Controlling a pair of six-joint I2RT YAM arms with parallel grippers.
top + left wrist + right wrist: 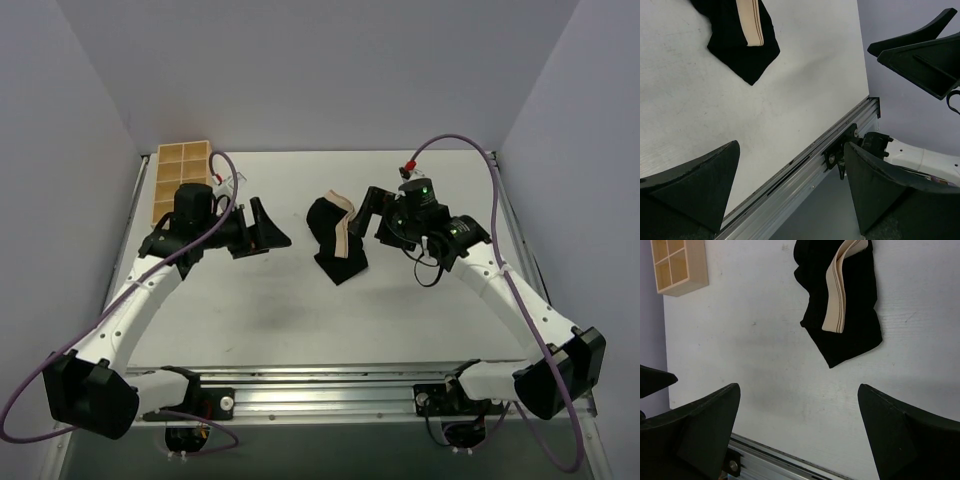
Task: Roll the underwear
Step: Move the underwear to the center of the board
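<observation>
Since the underwear [335,245] lies in a loose bundle near the middle of the counter [250,310], a little toward the far edge, it sits right between the two arms, and the coming move turns on that. Its long axis runs from the far edge toward the near edge with a slight slant, and it ends in a black point aimed at the near edge. The beige waistband [345,225] is folded over on top and lies along the same line. The right pincer [372,215] is just beside the garment's far right part. The left pincer [268,228] stands off a bit more on the other side, so the right arm looks the nearer one. Both pincers are spread wide with nothing between the fingers, and both wrist views show bare counter in the gap, with the garment ahead of the tips. Each arm reaches out from the near edge with its elbow bowed outward and its wrist turned inward, so the pincers face each other across the garment. They appear to be held above the counter rather than resting on it. A wooden tray [180,170] sits at the far left corner, well apart from the garment.
</observation>
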